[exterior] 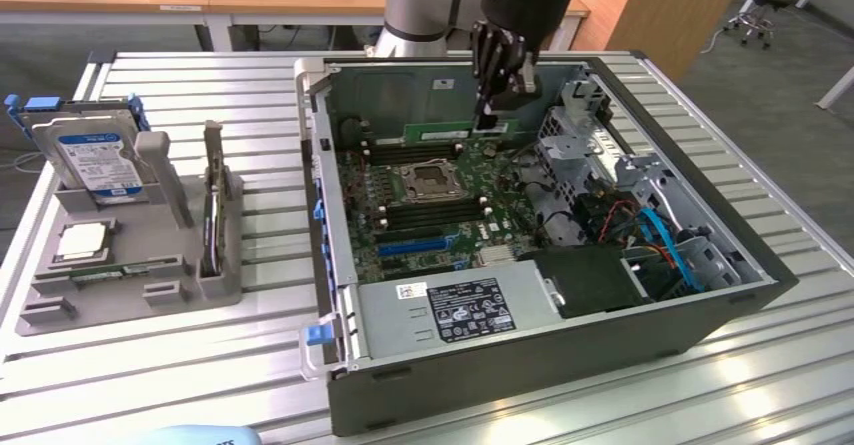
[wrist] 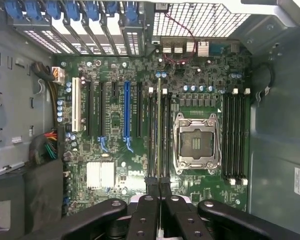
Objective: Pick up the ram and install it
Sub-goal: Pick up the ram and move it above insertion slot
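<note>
- Exterior view's left: the holder (exterior: 134, 265) on the counter (exterior: 747, 365) carries the hard drive (exterior: 91, 160) and processor chip (exterior: 83, 240).
- Pick-up is done: the gripper (exterior: 491, 113) jaws are narrow, clamped on the ram (exterior: 441, 131) inside the open case (exterior: 534, 365).
- The wrist view adds alignment: the ram stands edge-on over the memory slots (wrist: 166, 135) beside the empty socket (wrist: 196, 145).
- Seating appears outstanding.

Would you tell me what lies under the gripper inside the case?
The ram, clamped edge-on in the gripper, sits over the memory slots beside the processor socket. It covers the slot directly beneath, so whether it is seated cannot be seen.
</note>
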Motion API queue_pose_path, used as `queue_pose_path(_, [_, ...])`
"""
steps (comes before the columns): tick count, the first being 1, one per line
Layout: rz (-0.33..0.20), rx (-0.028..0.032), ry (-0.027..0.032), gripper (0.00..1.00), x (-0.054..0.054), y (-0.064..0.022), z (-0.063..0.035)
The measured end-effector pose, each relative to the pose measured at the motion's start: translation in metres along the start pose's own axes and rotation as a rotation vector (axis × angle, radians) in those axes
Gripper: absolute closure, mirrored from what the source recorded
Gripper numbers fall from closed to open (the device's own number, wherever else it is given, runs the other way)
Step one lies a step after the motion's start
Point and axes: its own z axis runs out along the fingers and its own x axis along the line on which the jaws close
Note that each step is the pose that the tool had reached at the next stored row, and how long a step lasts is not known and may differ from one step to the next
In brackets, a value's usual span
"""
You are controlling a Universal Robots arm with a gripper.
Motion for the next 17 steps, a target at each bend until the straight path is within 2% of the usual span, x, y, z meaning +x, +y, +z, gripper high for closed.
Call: queue_pose_path(17, [0.000,0.0002,0.0001,0.88,0.0001,-0.0004,0.0084])
